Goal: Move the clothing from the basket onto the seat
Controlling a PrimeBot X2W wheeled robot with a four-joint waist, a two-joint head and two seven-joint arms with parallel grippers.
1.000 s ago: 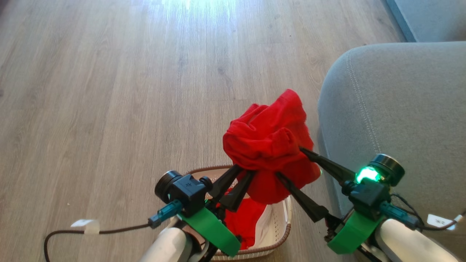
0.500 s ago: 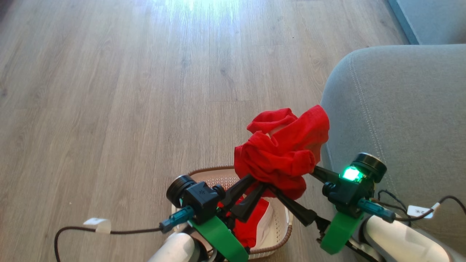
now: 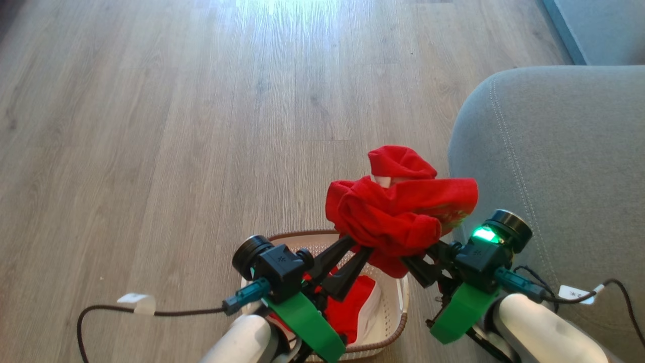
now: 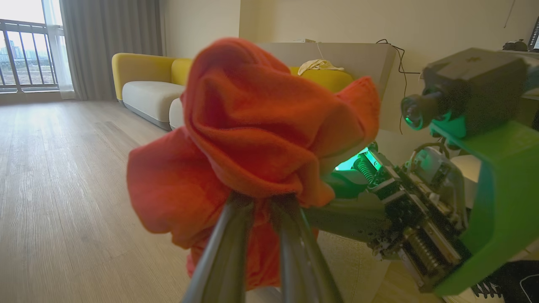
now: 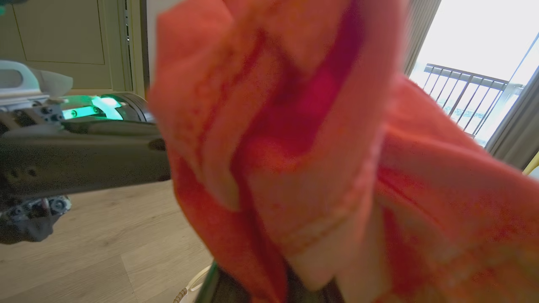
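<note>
A bunched red piece of clothing [image 3: 398, 217] hangs above the basket, close to the seat's rounded corner. My left gripper [image 3: 360, 248] is shut on its lower left part, the two fingers meeting in the fabric [image 4: 263, 200]. My right gripper [image 3: 410, 262] comes in from the right, fingers together and shut on the same garment [image 5: 294, 168], which hides its fingertips in the right wrist view. The cream basket [image 3: 398, 322] with a brown rim sits on the floor below. A second red garment with white trim [image 3: 347, 307] lies inside it. The grey seat [image 3: 554, 151] rises at the right.
Pale wood floor [image 3: 201, 126] spreads ahead and to the left. A dark cable with a white tag [image 3: 136, 302] trails at lower left. A blue-grey edge [image 3: 594, 25] sits at top right. The left wrist view shows a yellow-and-white sofa [image 4: 147, 84] far off.
My right gripper, whose jaws stood wide around the garment, has closed on it. The red bundle has sunk lower and shifted right, toward the seat.
</note>
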